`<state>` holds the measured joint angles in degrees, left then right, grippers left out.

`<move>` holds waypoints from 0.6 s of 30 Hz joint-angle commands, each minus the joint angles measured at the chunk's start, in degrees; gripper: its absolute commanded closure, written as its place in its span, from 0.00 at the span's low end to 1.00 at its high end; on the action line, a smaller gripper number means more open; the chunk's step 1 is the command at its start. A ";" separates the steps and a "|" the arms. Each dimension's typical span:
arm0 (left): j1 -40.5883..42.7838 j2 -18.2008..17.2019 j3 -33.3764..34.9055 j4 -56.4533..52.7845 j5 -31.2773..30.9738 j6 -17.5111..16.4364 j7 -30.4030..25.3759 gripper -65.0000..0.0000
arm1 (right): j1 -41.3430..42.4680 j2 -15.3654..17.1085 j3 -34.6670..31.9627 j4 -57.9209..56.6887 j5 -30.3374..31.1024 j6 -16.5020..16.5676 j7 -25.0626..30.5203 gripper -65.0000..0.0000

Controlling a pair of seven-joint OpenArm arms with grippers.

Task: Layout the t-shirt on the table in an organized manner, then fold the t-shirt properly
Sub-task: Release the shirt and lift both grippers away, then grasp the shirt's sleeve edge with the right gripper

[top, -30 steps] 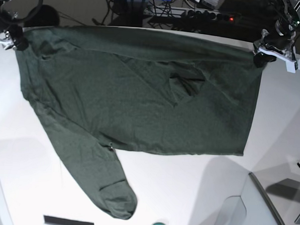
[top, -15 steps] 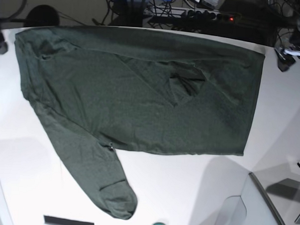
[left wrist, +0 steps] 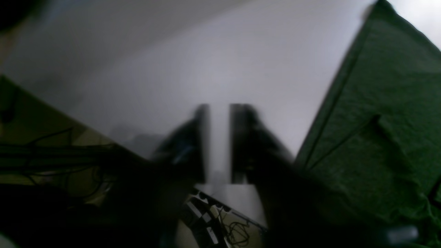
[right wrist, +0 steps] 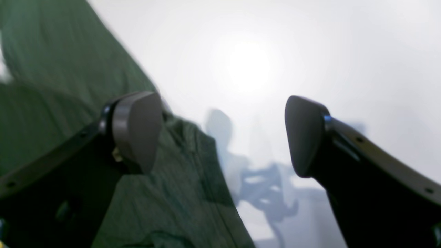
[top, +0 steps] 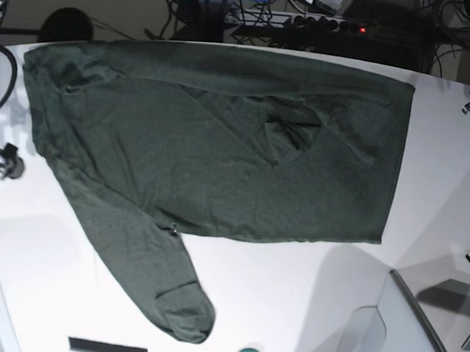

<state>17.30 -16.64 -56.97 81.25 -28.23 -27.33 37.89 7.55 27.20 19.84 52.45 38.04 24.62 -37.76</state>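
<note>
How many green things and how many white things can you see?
Green: 1, the t-shirt
White: 1, the table
Total: 2

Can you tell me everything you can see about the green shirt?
The t-shirt is dark green, plain, thin and soft-looking, with no print. It lies spread out mostly flat on the white table, its long side along the far edge. One sleeve sticks out toward the near edge, and a small fold puckers the middle. Nothing holds it: the right gripper hangs open beside one edge, the left gripper sits off another edge.
</note>
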 commanded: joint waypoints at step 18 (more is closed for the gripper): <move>-0.29 -3.27 8.93 0.55 -0.91 -0.32 -1.27 1.00 | 14.56 0.01 -21.37 -20.31 0.95 1.27 13.10 0.20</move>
<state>17.08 -18.61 -47.59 81.08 -28.62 -27.44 37.93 20.75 25.82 -1.78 31.66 39.27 26.00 -24.36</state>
